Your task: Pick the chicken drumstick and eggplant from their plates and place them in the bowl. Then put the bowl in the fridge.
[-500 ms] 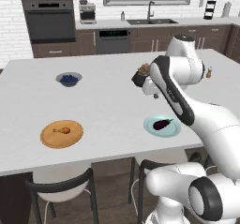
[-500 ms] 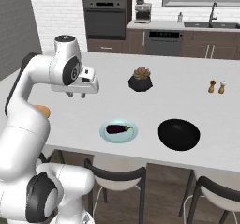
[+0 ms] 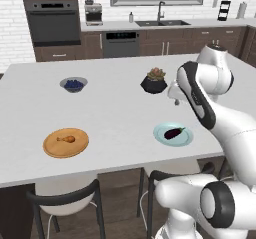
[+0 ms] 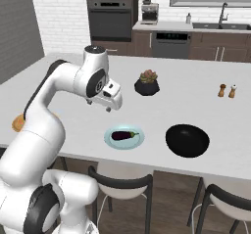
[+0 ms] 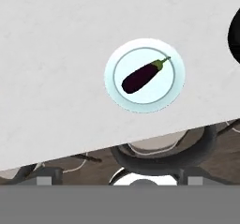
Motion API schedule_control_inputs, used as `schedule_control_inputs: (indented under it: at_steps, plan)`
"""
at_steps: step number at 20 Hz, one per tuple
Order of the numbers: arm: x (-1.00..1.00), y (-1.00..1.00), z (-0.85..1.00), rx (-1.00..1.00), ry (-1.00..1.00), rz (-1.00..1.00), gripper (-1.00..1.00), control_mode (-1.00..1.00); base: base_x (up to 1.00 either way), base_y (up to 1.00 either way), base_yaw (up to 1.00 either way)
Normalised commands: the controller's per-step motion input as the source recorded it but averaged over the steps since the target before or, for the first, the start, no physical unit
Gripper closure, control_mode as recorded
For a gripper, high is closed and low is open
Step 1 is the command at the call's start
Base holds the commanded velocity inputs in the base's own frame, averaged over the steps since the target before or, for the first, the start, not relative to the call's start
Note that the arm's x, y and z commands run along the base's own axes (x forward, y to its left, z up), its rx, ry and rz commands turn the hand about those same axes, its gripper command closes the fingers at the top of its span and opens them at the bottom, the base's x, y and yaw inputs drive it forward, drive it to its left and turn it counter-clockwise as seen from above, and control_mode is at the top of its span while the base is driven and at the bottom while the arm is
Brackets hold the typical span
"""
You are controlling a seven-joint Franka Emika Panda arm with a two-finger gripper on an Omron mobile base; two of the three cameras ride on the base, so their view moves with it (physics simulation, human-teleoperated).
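Eggplant (image 5: 142,76) lies on the pale teal plate (image 5: 176,85) near the front edge of the white countertop (image 3: 115,113), apart from the gripper (image 4: 112,105), which hangs above the counter with jaws wide and nothing held. Toward the front left corner, the chicken drumstick (image 3: 66,139) rests on the wooden plate (image 3: 56,151). Toward the front right, beside the teal plate, sits the black bowl (image 4: 187,140)

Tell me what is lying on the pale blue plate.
The eggplant lies alone on the teal-blue plate, dark purple, its green stem toward the rim. The plate surface directly beneath the eggplant is covered.
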Motion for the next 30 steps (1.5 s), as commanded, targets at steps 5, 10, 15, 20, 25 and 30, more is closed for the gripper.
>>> schedule_control_inputs:
  at_steps: [5, 10, 15, 20, 25, 30]
  plan:
    - [0.28, -0.46, -0.81, 0.0, 0.08, -0.53, -1.0, -1.0, 0.0, 0.0, 0.0]
    - [0.38, 0.0, -0.79, -0.06, 0.01, -0.25, -1.0, -1.0, 0.0, 0.0, 0.0]
    - [0.41, 0.0, -0.37, -0.01, -0.03, -0.07, -1.0, -1.0, 0.0, 0.0, 0.0]
    - [0.7, -0.01, -0.41, 0.11, 0.0, -0.07, -1.0, -1.0, 0.0, 0.0, 0.0]
    - [0.27, -0.12, -0.42, 0.18, 0.02, -0.08, -1.0, -1.0, 0.0, 0.0, 0.0]
    - [0.29, -0.11, -0.5, 0.08, 0.02, -0.09, -1.0, -1.0, 0.0, 0.0, 0.0]
